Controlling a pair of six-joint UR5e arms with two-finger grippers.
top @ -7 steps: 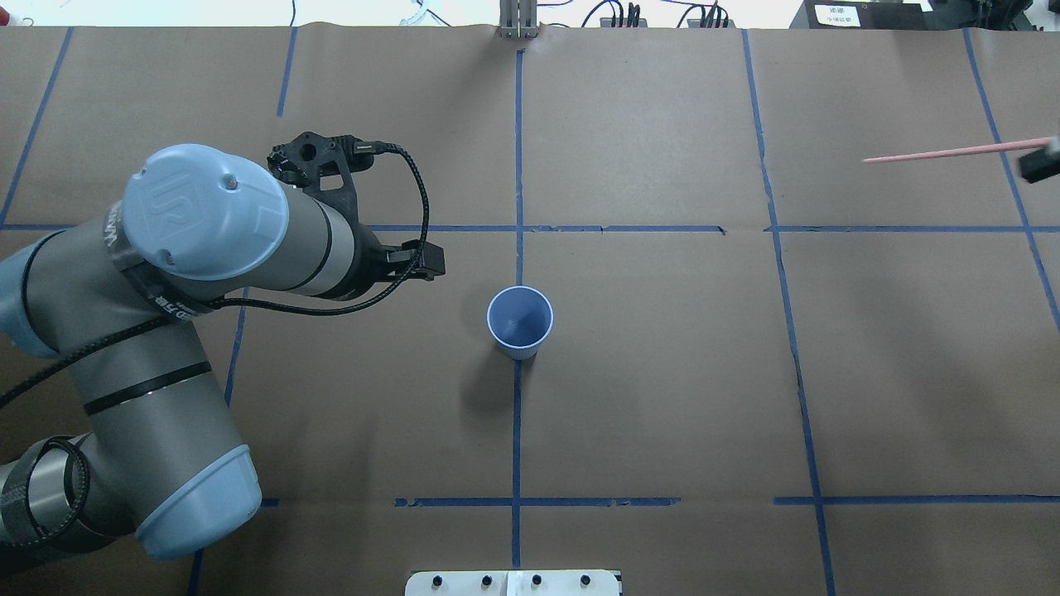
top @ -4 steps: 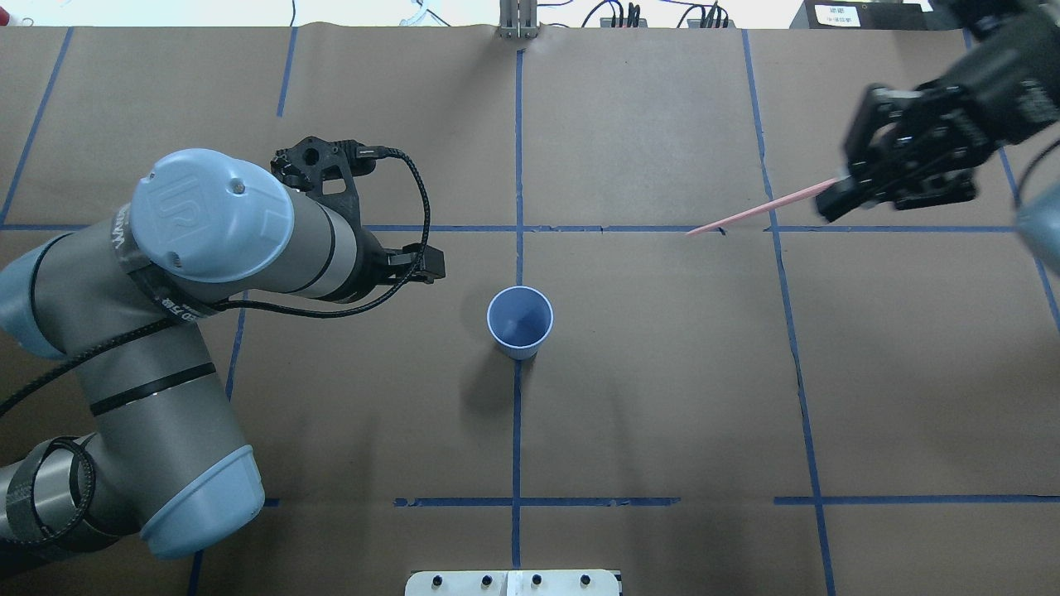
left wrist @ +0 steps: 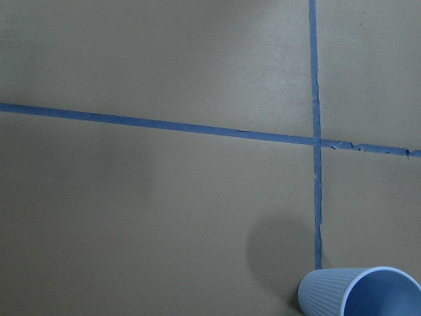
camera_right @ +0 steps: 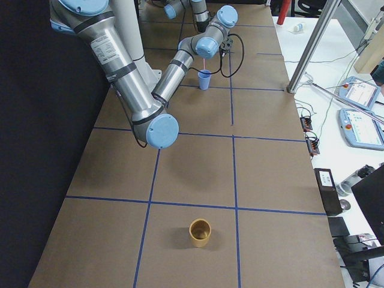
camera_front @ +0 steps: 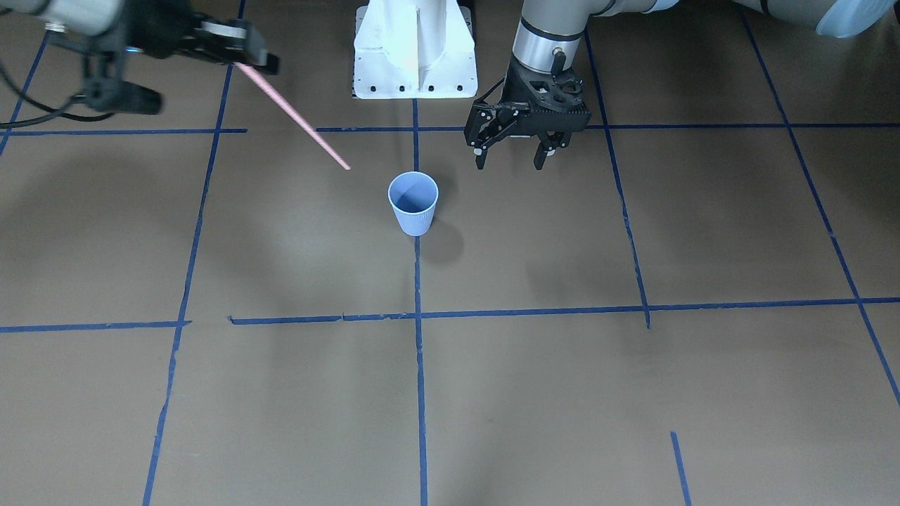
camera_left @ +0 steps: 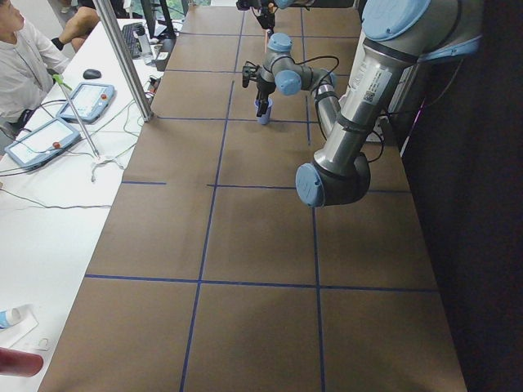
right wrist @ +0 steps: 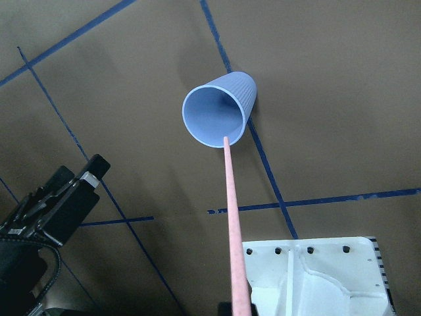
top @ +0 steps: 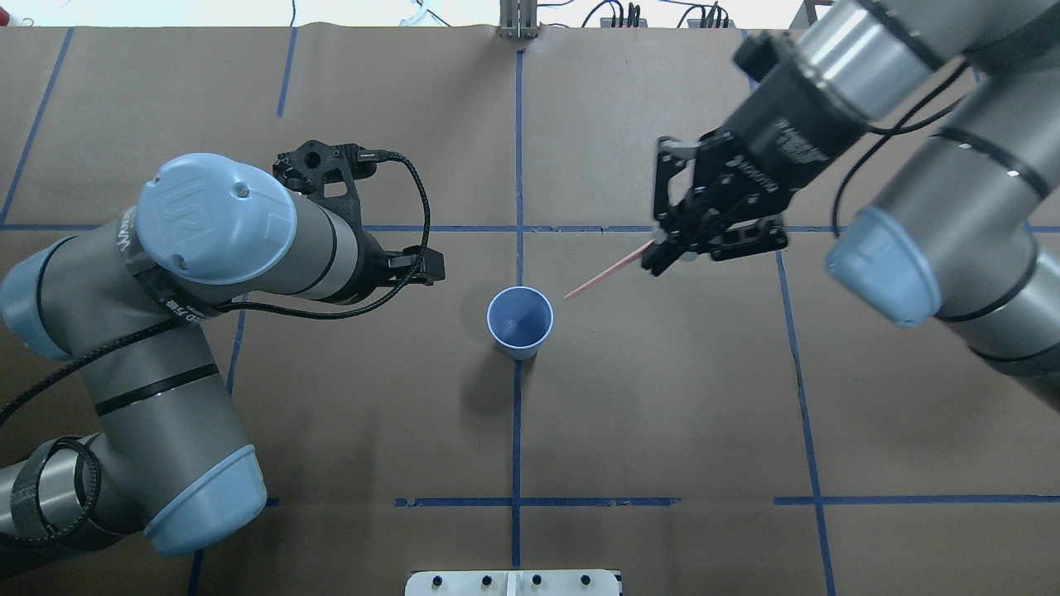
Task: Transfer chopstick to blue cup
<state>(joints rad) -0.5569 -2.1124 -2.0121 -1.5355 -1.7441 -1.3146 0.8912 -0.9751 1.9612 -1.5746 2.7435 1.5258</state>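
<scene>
The blue cup [top: 519, 321] stands upright on the table's middle line; it also shows in the front view [camera_front: 413, 202] and the right wrist view [right wrist: 220, 108]. My right gripper [top: 658, 252] is shut on one end of the pale pink chopstick [top: 609, 271] and holds it in the air. The chopstick slants down toward the cup, its free tip just right of the rim. It shows in the front view [camera_front: 295, 118] and right wrist view [right wrist: 232, 224] too. My left gripper [camera_front: 509, 161] is open and empty, hanging left of the cup.
The white robot base [camera_front: 415, 49] sits at the near table edge. A tan cup [camera_right: 200, 233] stands far off at the right end. Blue tape lines cross the brown table cover. An operator [camera_left: 20, 57] sits past the far edge, toward the right end.
My right arm has swung in from the right edge toward the cup, carrying the chopstick; its tip now lies beside the cup's rim. The left arm has barely moved.
</scene>
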